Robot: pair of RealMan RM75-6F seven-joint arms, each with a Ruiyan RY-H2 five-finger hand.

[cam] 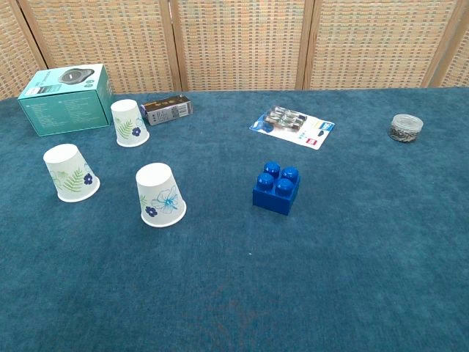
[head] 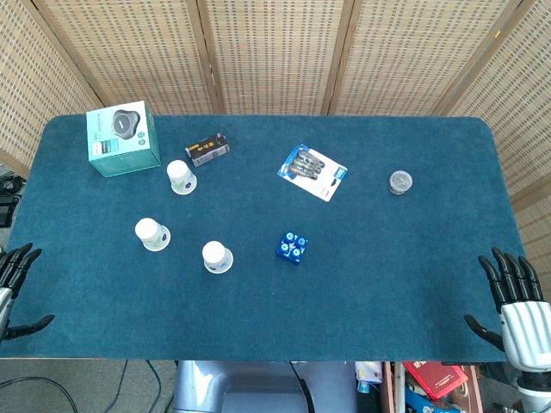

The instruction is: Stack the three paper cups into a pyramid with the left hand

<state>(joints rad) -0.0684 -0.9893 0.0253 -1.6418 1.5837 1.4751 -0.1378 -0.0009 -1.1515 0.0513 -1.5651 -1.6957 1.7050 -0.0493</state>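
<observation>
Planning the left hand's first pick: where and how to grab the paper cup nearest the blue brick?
Grip the paper cup around its side wall, about mid-height, fingers coming from its left, the left hand's side. It stands upside down, closed base up, tapering upward, with free space all around.

Left hand [head: 12, 288] at near left edge, fingers spread, holding nothing. Right hand [head: 515, 311] at near right corner, fingers apart and pointing far, holding nothing.

Woven rattan screen [head: 275, 56] behind blue-carpeted table [head: 387, 275].
</observation>
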